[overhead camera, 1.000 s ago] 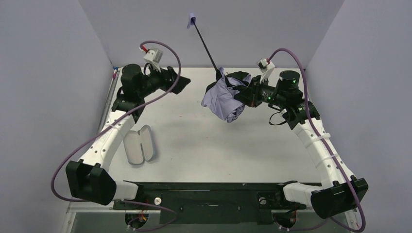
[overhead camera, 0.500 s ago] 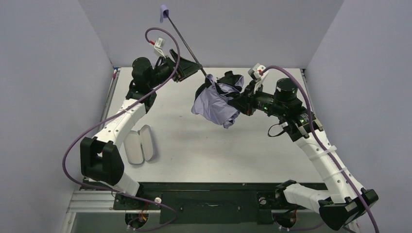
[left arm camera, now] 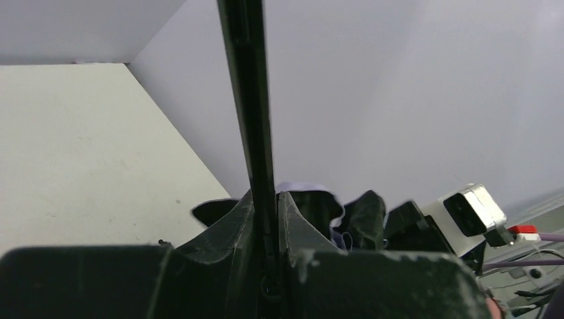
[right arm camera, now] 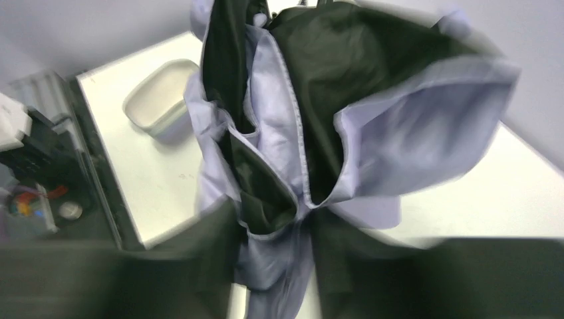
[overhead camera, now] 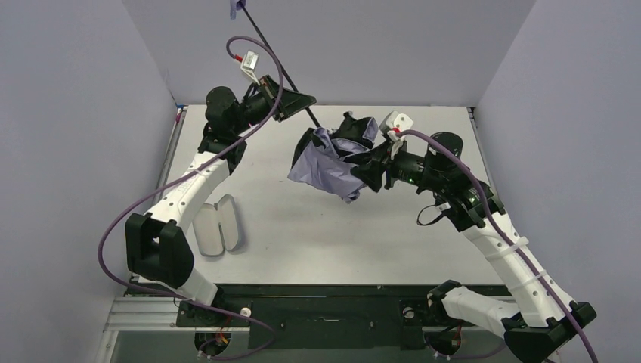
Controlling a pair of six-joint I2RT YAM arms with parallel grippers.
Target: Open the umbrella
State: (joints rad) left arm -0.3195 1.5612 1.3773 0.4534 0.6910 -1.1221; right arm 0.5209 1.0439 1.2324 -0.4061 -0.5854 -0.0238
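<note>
Tension along the shaft (left arm camera: 249,100) is what this step seems to call for. The umbrella (overhead camera: 332,155) hangs in the air over the middle of the surface (overhead camera: 317,242), not yet spread, its lavender cloth bunched with black lining showing. To do it well, the right tool (overhead camera: 363,165), the nearer one, should drive the bunched end straight along the shaft while the left tool (left arm camera: 266,199), farther back, holds the shaft firm. Both should stay in one line, so that the thin shaft does not bend and no cloth snags. The right tool's own view is blurred: cloth lies between its fingers (right arm camera: 199,266), but I cannot tell whether they pinch it or stand slack. Beyond it, the left tool is pressed together on the black shaft, pinching it just above the cloth. Farthest off, the small lavender handle (overhead camera: 236,7) points up toward the back wall.
</note>
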